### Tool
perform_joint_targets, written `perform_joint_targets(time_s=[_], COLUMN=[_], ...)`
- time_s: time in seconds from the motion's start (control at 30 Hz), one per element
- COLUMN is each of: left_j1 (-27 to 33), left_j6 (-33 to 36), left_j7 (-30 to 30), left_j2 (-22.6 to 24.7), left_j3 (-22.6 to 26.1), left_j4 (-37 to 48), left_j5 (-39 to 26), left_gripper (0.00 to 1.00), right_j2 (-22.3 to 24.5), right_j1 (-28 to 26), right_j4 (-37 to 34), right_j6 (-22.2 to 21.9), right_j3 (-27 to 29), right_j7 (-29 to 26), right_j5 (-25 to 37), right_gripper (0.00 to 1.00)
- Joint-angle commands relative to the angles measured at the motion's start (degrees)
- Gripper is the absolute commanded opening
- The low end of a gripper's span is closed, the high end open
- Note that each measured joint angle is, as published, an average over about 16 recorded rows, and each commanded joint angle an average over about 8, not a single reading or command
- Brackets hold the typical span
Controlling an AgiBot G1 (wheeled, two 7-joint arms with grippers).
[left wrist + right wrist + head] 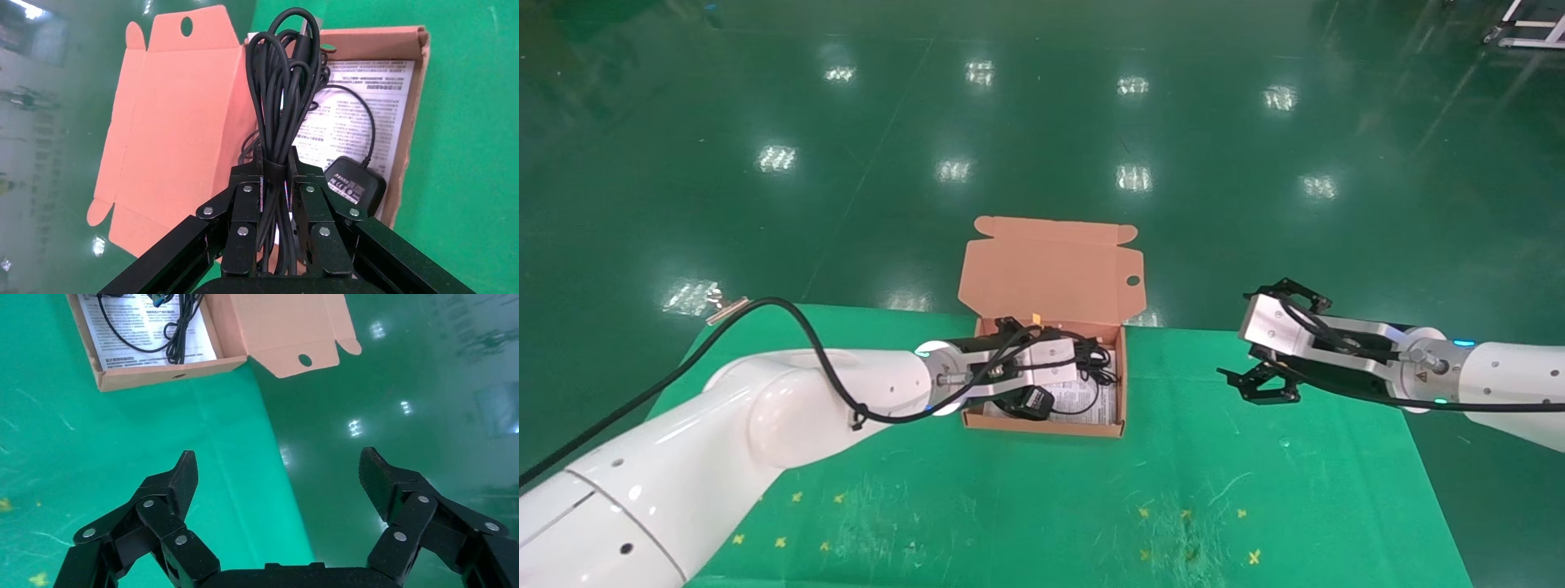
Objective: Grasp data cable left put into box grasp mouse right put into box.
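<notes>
The box [1042, 425] stands open at the far middle of the green table, with its lid [1050, 269] raised behind it. My left gripper [1088, 361] is over the box, shut on the data cable [281, 79], gripping it at the band round its middle [275, 162]. The looped bundle hangs over the white printed lining [361, 98]. The mouse [355, 187] lies in the box near the front wall, label side up, also in the head view [1027, 402], its thin cord curling over the sheet. My right gripper [1258, 384] is open and empty, right of the box [165, 375].
The green table [1173, 490] ends just behind the box, and shiny green floor [1042, 122] lies beyond. My right gripper [278, 468] hovers over the table's far edge. Small yellow marks [1189, 514] dot the table's front.
</notes>
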State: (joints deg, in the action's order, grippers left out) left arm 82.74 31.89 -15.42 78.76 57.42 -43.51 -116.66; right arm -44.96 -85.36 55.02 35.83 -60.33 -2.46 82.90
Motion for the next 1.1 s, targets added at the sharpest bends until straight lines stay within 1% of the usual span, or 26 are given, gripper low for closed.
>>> perform_joint_targets(time_s=[0.03,0.4,0.6,0.73,0.87,1.0,1.1], left_j1=[0.1,0.2,3.1,5.7,6.7,6.1,4.9], left_j6=[-0.4,-0.2,-1.7,-3.0,-3.3,-1.7,0.7], left_j7=[0.0,-0.2,-3.2,-5.5,-6.6,-6.5,-6.0], left_j2=[0.2,-1.1,-2.4,-3.1,-3.6,-4.9,-6.6], left_j3=[1.0,0.3,-0.9,-2.3,-2.9,-4.1,-5.7], left_j4=[0.4,-1.1,-2.4,-3.2,-3.8,-4.6,-5.7], left_j5=[1.3,0.8,1.5,1.5,1.7,3.9,7.0], left_gripper=[1.00,1.00,1.00,1.00,1.00,1.00,1.00], right_j2=[0.6,0.0,1.0,2.2,3.0,3.4,3.7], right_j1=[0.0,-0.4,-3.4,-6.3,-8.6,-8.8,-7.5], right_j4=[1.0,0.2,2.5,4.8,6.1,6.8,7.3], right_j6=[-0.1,-0.2,-0.6,1.1,3.9,6.1,7.9], right_j3=[-0.4,-0.1,0.2,-0.4,-1.3,-0.6,1.1], right_j7=[-1.0,-0.3,0.0,-0.3,-1.0,-1.4,-1.7], right_j5=[0.8,0.5,2.5,5.5,8.9,9.4,7.4], right_gripper=[1.00,1.00,1.00,1.00,1.00,1.00,1.00])
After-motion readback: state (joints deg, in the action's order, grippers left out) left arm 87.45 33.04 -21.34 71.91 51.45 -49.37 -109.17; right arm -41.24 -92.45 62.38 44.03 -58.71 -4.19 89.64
